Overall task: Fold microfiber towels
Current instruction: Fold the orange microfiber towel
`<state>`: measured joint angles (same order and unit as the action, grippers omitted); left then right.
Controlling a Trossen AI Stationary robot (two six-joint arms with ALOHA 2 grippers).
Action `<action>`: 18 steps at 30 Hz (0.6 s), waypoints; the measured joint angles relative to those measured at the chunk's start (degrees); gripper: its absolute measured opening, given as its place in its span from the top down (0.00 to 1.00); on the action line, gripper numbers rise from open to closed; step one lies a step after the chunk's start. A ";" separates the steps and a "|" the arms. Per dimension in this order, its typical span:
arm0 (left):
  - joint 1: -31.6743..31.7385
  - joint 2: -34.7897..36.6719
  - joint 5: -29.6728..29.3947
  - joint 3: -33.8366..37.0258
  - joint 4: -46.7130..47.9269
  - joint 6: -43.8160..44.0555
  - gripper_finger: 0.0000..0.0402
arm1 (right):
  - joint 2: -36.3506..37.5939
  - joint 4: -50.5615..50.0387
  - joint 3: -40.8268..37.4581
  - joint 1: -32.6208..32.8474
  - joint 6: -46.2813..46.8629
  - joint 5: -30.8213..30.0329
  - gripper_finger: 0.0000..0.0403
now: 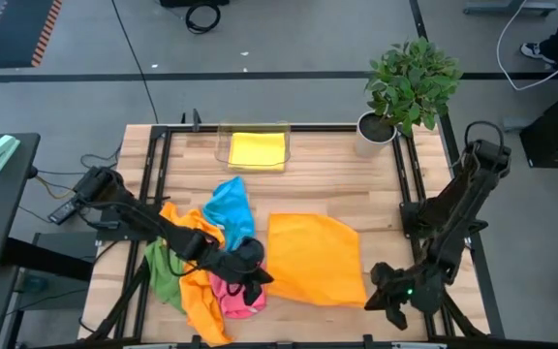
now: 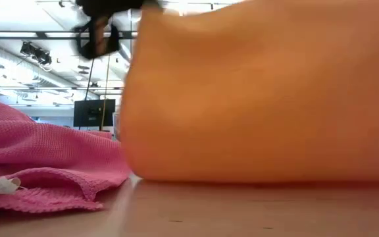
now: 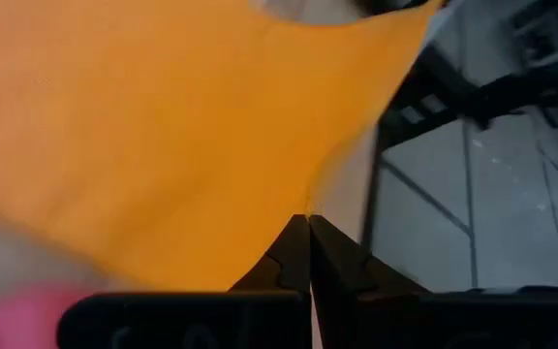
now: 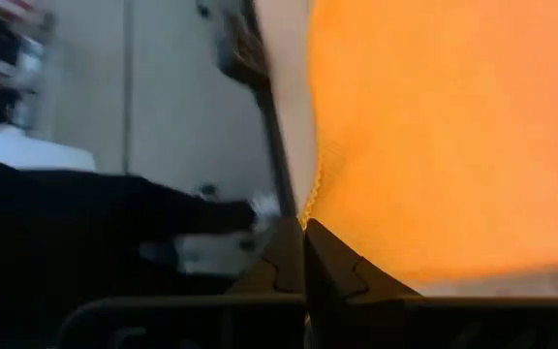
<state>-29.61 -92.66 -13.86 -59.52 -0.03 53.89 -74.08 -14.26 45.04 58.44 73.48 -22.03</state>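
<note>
Orange towel point(image 2: 262, 92) blocks the low view; pink towel point(image 2: 38, 164) cut off.

An orange towel point(image 1: 315, 258) lies spread at the worktop's point(image 1: 376, 184) centre, each gripper, left point(image 1: 257, 282) and right point(image 1: 380, 300), pinching a lower corner; a towel pile point(image 1: 204, 262) sits lower left.

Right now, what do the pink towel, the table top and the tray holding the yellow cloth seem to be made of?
The pink towel looks like soft knitted microfiber: fine looped ribs and a small sewn label show in the low view. The table top seems to be light wood with a smooth finish, as plank lines and grain show. The tray appears to be clear plastic, since the wood shows through its walls. The yellow cloth lies folded inside.
</note>
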 joint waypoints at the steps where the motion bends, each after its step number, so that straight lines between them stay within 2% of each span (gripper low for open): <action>1: 0.65 0.01 0.08 -1.57 0.14 -2.57 0.99 | 1.43 -2.46 0.55 -0.31 -0.93 -1.08 1.00; 5: 5.38 0.09 0.41 -9.60 8.34 -13.42 0.99 | 7.07 -22.89 4.86 -3.79 -5.56 -5.36 1.00; 10: 13.66 0.18 -0.06 -24.71 24.92 -29.73 0.99 | 13.53 -46.19 16.59 -10.95 -17.65 -11.80 1.00; 14: 19.80 0.33 -0.63 -37.16 33.70 -42.20 0.99 | 15.78 -58.60 27.90 -17.25 -31.78 -16.50 1.00; 18: 26.76 0.34 -1.22 -47.30 35.65 -50.56 0.99 | 15.80 -66.53 40.56 -26.17 -47.78 -24.60 1.00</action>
<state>-2.85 -92.32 -15.08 -106.81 35.61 3.33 -58.28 -80.79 85.60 32.27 25.70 -46.63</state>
